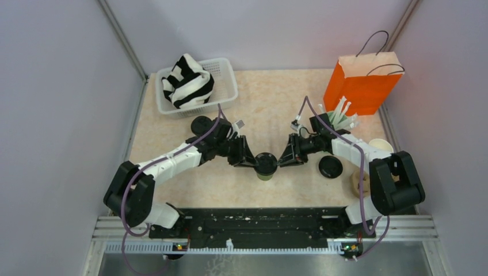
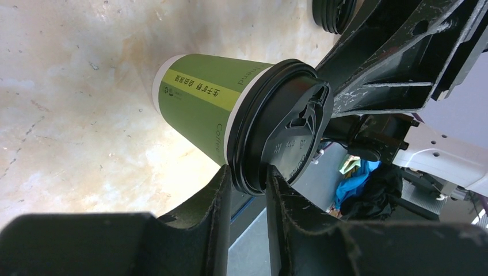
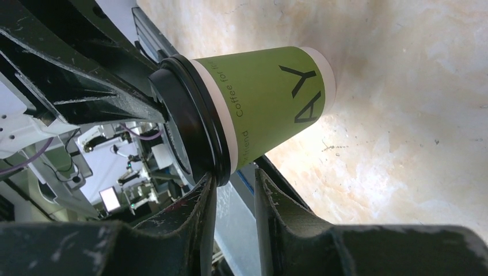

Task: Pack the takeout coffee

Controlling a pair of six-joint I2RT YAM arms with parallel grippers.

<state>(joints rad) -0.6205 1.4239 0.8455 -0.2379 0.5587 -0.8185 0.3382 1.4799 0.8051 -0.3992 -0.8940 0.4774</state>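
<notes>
One takeout coffee cup (image 1: 265, 173), dark green with a black lid (image 1: 265, 163), stands upright mid-table between both arms. My left gripper (image 1: 251, 162) comes in from the left, shut on the lid's rim (image 2: 253, 172), which touches both fingers. My right gripper (image 1: 281, 160) comes in from the right and straddles the same rim (image 3: 221, 167). One finger (image 3: 207, 198) touches the lid, and a gap shows beside the other. A second, lidless cup (image 1: 381, 146) with a cream inside sits at the right, partly behind my right arm. A loose black lid (image 1: 330, 167) lies near it.
An orange paper bag (image 1: 362, 83) stands open at the back right. A pale tumbler of white straws (image 1: 340, 118) is in front of it. A white basket (image 1: 227, 86) holding a striped cloth is at the back left. Another black lid (image 1: 201, 124) lies by my left arm.
</notes>
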